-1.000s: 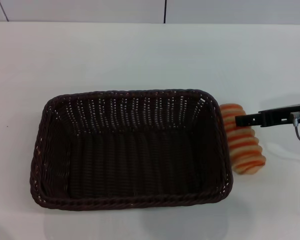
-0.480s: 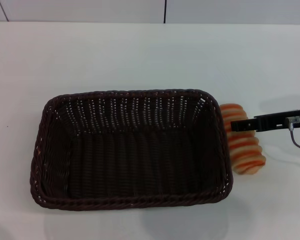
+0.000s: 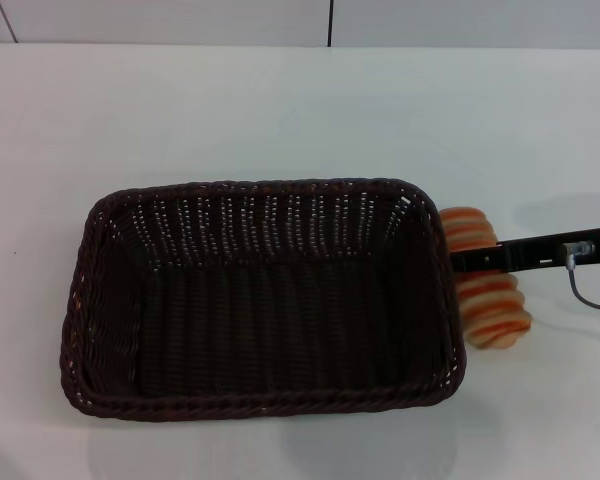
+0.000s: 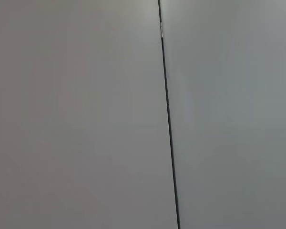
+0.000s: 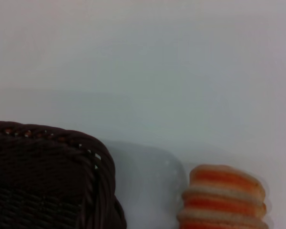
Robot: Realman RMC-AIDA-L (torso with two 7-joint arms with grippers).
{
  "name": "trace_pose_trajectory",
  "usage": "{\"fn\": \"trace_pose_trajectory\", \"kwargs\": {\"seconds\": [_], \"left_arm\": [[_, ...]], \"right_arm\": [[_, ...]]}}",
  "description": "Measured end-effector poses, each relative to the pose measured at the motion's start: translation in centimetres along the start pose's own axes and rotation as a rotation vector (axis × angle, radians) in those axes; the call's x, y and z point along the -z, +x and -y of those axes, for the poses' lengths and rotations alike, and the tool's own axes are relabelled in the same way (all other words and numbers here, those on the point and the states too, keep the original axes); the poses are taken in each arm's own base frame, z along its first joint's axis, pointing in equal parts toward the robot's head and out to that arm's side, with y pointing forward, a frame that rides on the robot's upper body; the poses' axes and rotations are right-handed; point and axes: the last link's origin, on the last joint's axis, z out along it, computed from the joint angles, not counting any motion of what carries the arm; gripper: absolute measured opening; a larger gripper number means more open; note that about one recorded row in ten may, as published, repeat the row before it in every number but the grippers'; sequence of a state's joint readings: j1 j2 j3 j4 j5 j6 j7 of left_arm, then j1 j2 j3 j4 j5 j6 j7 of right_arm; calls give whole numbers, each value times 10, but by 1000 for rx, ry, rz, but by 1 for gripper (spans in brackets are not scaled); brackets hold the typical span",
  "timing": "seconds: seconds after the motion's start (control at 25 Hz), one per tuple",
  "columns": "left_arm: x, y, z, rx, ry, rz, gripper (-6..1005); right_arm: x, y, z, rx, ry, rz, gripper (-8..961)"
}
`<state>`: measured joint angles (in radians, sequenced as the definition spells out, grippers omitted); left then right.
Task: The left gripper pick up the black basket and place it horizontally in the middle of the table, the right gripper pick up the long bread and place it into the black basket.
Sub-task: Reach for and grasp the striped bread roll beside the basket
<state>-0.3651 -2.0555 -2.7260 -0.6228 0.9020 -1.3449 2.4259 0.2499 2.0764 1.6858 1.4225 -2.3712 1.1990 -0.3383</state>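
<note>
From the head camera I see the black basket [image 3: 260, 298] sitting long side across, about in the middle of the white table [image 3: 280, 110], its woven inside bare. The long bread [image 3: 485, 280] lies on the table just beside the basket's right end, outside it, running front to back with its orange stripes across. The right gripper [image 3: 470, 262] comes in from the right edge as a thin black bar lying across the loaf's middle, its tip close to the basket's rim. The gripper is not closed on the loaf, but I only make out that one dark finger over the bread, so I cannot tell whether the fingers are spread or shut – the far side is hidden. A grey cable [image 3: 585, 290] loops down from the arm near the picture's edge. The left arm does not appear in this view.

My left wrist camera shows only a plain grey wall [image 4: 76, 114] with one thin dark seam [image 4: 168, 114] running through it – no fingers, no basket, no table.

My right wrist camera looks low across the table [image 5: 148, 62]. One rounded corner of the basket [image 5: 47, 181] fills the lower part, its braided rim plain to see, and the end of the bread [image 5: 224, 198] rests on the table near that corner, with a strip of white surface between them. This gripper's own fingers are not in the picture
</note>
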Motion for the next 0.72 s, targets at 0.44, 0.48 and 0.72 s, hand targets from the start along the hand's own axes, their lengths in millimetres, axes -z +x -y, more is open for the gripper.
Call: {"fn": "trace_pose_trajectory", "kwargs": {"seconds": [0.44,0.48,0.72], "left_arm": [[1,1,-1,-2,-6,-9,808],[1,1,-1,-2,-6,-9,808],[0,3,-1,-1,-11,-18,809]], "right_arm": [[-4,1,2,-9,-1,-15,801],[-4,1,2,-9,-2,-18,801],[-6,0,2,-5,-4,-23,801]]}}
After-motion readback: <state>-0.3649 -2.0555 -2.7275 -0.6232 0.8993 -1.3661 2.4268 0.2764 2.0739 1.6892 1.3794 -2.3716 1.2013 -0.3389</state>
